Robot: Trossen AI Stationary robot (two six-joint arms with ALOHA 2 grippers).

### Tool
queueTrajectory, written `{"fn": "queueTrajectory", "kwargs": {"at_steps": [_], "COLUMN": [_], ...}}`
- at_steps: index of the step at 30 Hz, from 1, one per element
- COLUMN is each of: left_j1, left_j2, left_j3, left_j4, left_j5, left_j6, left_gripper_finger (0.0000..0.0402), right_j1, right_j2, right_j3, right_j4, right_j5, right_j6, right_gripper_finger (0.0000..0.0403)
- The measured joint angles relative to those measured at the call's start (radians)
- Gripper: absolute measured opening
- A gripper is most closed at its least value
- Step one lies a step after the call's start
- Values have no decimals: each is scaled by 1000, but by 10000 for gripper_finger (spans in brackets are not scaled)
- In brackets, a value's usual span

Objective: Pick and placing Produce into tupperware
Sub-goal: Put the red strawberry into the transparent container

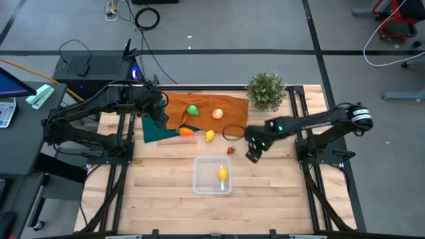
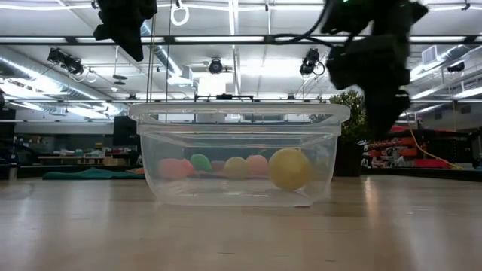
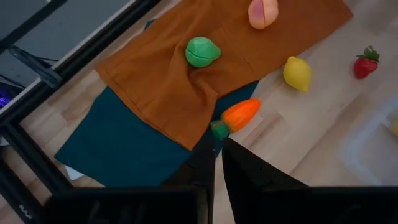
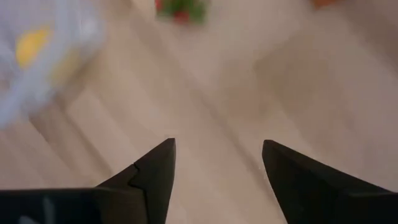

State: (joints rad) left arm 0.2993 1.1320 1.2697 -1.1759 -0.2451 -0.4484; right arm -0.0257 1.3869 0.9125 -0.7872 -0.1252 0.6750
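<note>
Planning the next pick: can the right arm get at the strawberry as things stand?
Probably yes. The right end effector is open and empty, hovering beside the strawberry on bare wood. Nothing lies between them; the tupperware and the nearest lemon sit clear of the path.

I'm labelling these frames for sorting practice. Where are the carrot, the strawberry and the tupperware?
carrot [image 3: 241,114]: left wrist view, middle of its orange body.
strawberry [image 3: 366,63]: left wrist view, on its red flesh.
tupperware [image 1: 200,186]: high view, bare floor near its left wall.
</note>
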Motion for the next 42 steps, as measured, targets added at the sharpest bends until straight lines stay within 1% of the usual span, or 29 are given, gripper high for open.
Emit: {"fn": "queueTrajectory", "kwargs": {"at_steps": [6,10,13,19,26,28,35,42], "left_j1": [0,0,0,0,0,1,1,1], "left_j2": [0,0,0,0,0,0,0,0], "left_j3": [0,0,0,0,0,0,0,0], "left_j4": [16,28,57,106,120,119,119,118], "left_j5": [-2,-2,-2,-2,-2,-2,-2,-2], "left_j6": [0,21,23,74,64,39,29,18], "left_gripper_finger": [43,40,39,39,34,36,40,31], "right_j1": [-140,-201,-228,-225,-205,-205,-205,-200], "right_j2": [122,201,248,319,374,376,376,376], "right_j3": [119,171,193,217,216,216,216,216], "right_j4": [-2,-8,-10,4,20,52,103,141], "right_j5": [-66,-158,-233,-218,-148,-164,-254,-266], "right_j6": [-147,-159,-128,-119,-126,-127,-128,-129], "right_gripper_finger": [198,197,199,206,204,203,203,203]}}
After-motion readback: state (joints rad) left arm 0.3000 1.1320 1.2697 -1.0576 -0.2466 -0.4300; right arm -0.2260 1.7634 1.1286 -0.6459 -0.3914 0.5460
